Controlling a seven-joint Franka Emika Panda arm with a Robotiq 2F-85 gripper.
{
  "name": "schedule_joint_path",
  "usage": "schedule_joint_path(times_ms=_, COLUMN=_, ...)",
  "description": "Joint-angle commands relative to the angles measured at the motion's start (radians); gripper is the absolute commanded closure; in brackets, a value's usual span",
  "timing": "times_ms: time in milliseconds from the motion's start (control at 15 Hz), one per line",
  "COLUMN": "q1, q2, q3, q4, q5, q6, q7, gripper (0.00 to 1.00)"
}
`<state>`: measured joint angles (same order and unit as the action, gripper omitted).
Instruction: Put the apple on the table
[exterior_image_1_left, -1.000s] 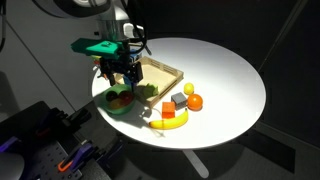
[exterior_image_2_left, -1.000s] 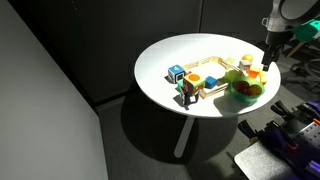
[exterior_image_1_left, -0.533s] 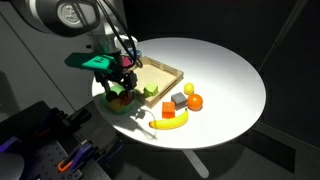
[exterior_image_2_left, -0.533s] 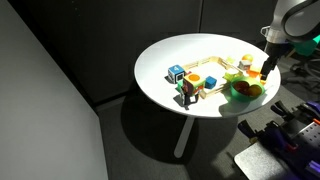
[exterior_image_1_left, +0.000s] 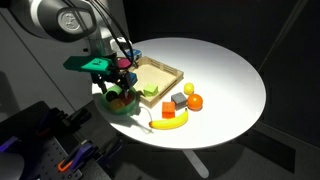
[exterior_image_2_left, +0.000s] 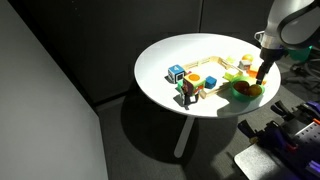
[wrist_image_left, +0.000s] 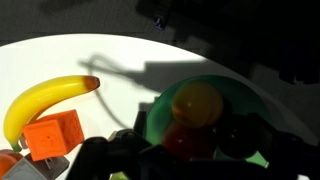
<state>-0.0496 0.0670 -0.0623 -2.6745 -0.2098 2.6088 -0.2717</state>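
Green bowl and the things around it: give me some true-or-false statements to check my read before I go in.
1. The gripper hangs over the green bowl. True.
2. The banana lies inside the bowl. False: it lies on the table, outside the bowl.
3. The bowl is empty. False: it holds a yellow-orange fruit and a red fruit.
4. An orange cube sits close to the banana. True.
5. The wooden tray stands on the floor. False: it is on the table.

No legible text, label or number anywhere.
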Motion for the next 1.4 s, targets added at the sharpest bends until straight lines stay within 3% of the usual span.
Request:
schedule_joint_path(times_ms=0, q1=0.003, q2=0.025, q3=0.003, q4=-0.003, q5=-0.049, q6=0.032, q7=0.019, gripper=0.0)
schedule_joint_path(times_ms=667, q1=0.022, q2=0.09, q3=0.007, q4=0.015, q5=-0.129, q6=0.078, q7=0.022, gripper=0.0)
schedule_joint_path(times_ms=1333, q1=0.006, q2=0.134, q3=0.033, q4=0.02, q5=-0.058, q6=0.152, q7=-0.053, gripper=0.0)
